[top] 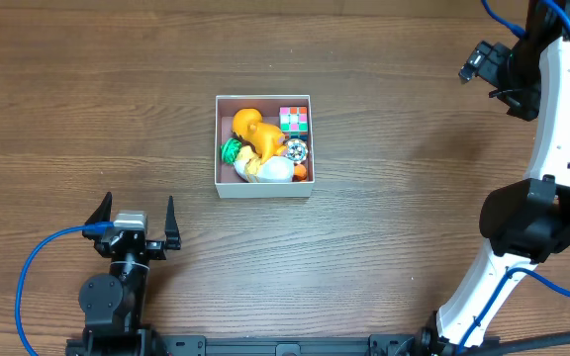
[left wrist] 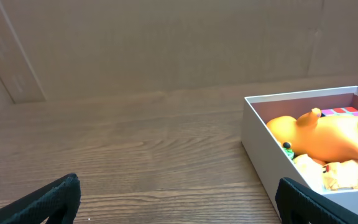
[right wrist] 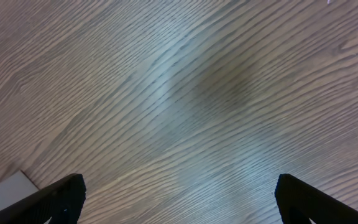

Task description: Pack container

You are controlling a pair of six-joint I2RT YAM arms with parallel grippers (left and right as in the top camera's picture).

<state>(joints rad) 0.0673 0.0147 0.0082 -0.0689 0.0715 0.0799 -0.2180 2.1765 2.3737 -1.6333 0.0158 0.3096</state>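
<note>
container w/ toys, both grippers wide

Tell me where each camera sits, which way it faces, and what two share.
Overhead: above the wooden table, facing straight down on the square white-walled container; left gripper lower left, right arm at right.
Left wrist: low over the table, facing the container sideways; its open fingertips at bottom corners.
Right wrist: raised, facing down at wood grain; right gripper open at bottom.
Shared: overhead and left wrist both show the container and orange toy animal.
</note>
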